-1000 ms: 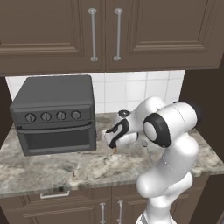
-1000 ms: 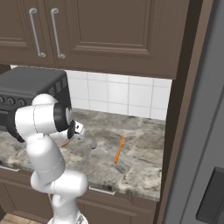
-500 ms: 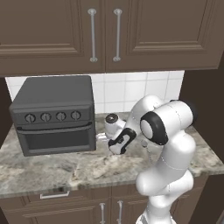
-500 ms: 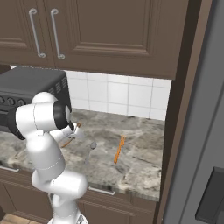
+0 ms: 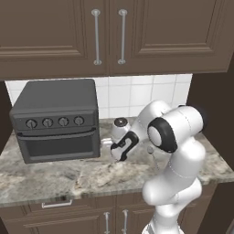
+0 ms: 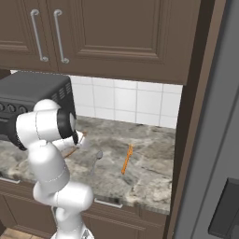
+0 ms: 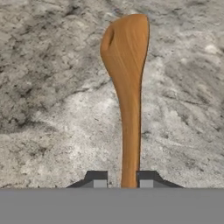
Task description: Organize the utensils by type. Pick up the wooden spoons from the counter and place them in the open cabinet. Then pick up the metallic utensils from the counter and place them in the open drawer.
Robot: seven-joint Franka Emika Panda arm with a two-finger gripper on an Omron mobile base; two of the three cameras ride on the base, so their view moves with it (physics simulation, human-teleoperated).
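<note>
A wooden spoon (image 7: 127,83), orange-brown, runs up from between my fingertips (image 7: 97,180) with its oval bowl at the far end, over the counter (image 7: 52,109). My gripper (image 7: 122,183) is open around its handle. From the base, the gripper (image 5: 118,154) hangs low over the counter (image 5: 68,176), just right of the oven. From the right side the gripper (image 6: 77,140) shows the spoon (image 6: 69,151) slanting down from it. A thin grey metal spoon (image 6: 95,161) and a slim orange utensil (image 6: 126,158) lie further right. The open cabinet and open drawer are out of view.
A dark grey toaster oven (image 5: 57,121) stands on the counter at the left, close to my hand. Closed wall cabinets (image 5: 109,36) hang overhead. A tall dark panel (image 6: 196,116) and a grey fridge (image 6: 224,140) bound the counter on the right.
The jaws have not yet closed on the wooden spoon's handle. The hand has shifted only slightly near the oven.
</note>
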